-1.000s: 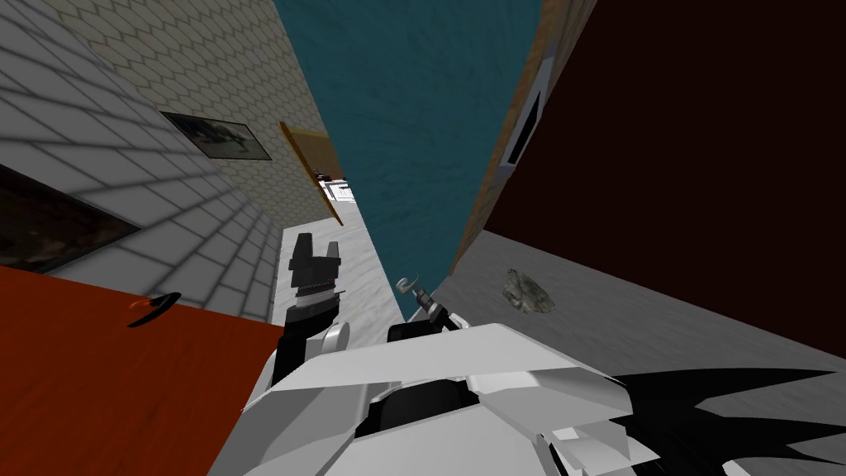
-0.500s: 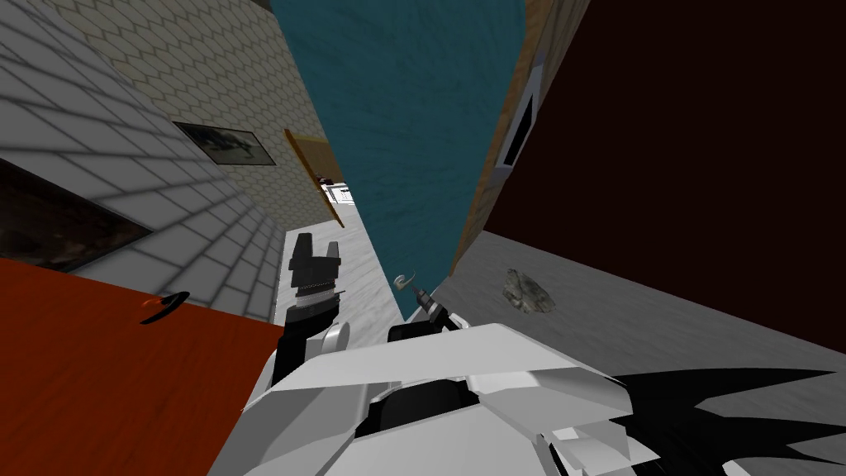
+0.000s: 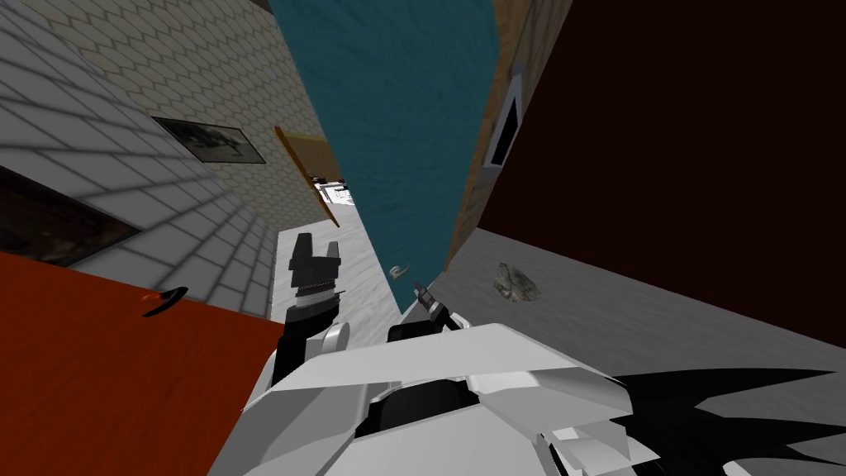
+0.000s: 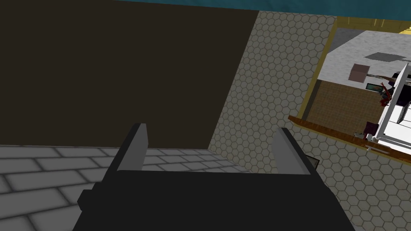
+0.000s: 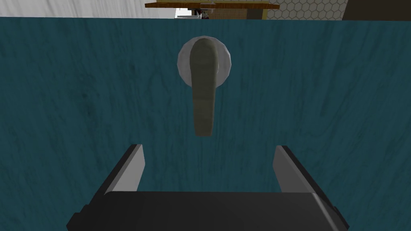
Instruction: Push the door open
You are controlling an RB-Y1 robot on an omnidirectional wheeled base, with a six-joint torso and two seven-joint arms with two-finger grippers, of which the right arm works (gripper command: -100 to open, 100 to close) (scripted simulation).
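The teal door point(image 3: 396, 124) stands ajar ahead, with a gap on its left side. Its grey lever handle point(image 3: 400, 270) sits near the door's lower edge. My right gripper point(image 3: 423, 291) is just short of the handle and apart from it. The right wrist view faces the teal door point(image 5: 80, 112); the lever point(image 5: 203, 96) hangs from its round plate beyond the open right gripper point(image 5: 206, 160), with nothing between the fingers. My left gripper point(image 3: 314, 248) is held up left of the door, and the left gripper point(image 4: 210, 140) is open and empty.
An orange-red panel point(image 3: 99, 380) with a black lever point(image 3: 163, 299) lies close on my left. A dark maroon wall point(image 3: 702, 165) runs along the right. A grey lump point(image 3: 517, 283) lies on the floor there. Past the door gap, a wood-framed opening point(image 3: 307, 173) leads to a room with white furniture point(image 3: 335, 192).
The teal door has swung further away, its far edge shifting left. The handle has drawn away from my right gripper. The view has shifted slightly; both arms look unmoved.
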